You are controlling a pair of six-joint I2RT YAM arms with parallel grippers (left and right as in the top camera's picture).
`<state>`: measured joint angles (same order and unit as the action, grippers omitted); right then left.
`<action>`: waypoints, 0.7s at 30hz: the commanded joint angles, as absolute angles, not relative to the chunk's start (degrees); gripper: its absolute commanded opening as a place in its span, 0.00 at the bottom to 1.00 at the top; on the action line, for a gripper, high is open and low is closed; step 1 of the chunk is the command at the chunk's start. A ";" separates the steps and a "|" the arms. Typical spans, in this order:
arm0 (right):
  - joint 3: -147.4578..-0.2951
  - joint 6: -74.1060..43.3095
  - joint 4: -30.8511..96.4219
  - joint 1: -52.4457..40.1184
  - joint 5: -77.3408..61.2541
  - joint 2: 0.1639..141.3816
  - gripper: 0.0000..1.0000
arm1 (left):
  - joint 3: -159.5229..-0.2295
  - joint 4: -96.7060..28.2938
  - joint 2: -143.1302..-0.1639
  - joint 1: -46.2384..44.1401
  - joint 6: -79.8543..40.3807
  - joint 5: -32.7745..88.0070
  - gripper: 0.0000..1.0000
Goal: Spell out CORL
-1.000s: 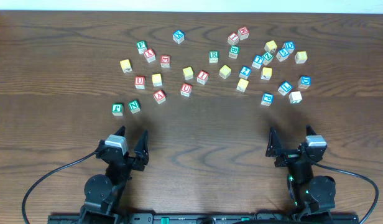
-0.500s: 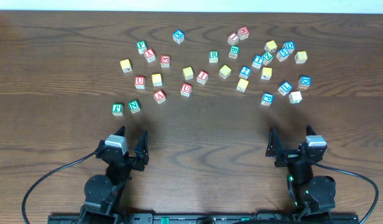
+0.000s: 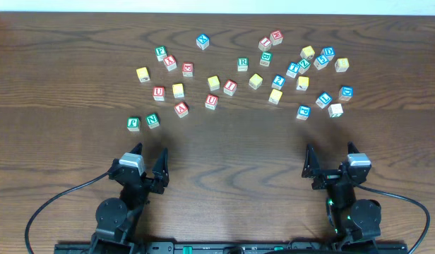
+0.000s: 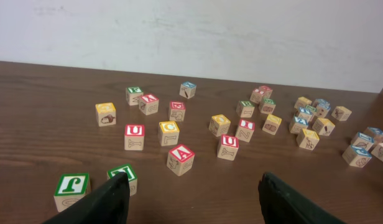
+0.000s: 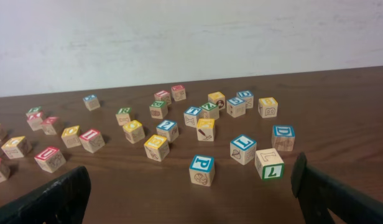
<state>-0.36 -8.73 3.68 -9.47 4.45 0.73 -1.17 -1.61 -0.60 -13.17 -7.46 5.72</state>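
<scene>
Many wooden letter blocks lie scattered across the far half of the table. A yellow C block (image 3: 178, 90) also shows in the left wrist view (image 4: 169, 132). A green R block (image 3: 243, 63) sits mid-table. A green-edged L block (image 3: 335, 110) shows in the right wrist view (image 5: 269, 163), beside a blue P block (image 5: 202, 169). I cannot make out an O block. My left gripper (image 3: 150, 156) (image 4: 191, 193) is open and empty, short of the green J (image 4: 71, 190) and N blocks. My right gripper (image 3: 329, 155) (image 5: 188, 194) is open and empty, short of the P and L blocks.
Red U blocks (image 4: 134, 137) (image 4: 228, 147) and a red A block (image 4: 181, 158) lie near the C. The dark wooden table (image 3: 231, 148) has bare wood between the grippers and the blocks. A white wall stands behind the table's far edge.
</scene>
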 commanded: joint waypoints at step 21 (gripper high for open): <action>-0.30 -9.34 3.99 -8.71 3.95 0.75 0.99 | -0.58 -1.06 -0.23 -12.93 -7.18 8.47 0.65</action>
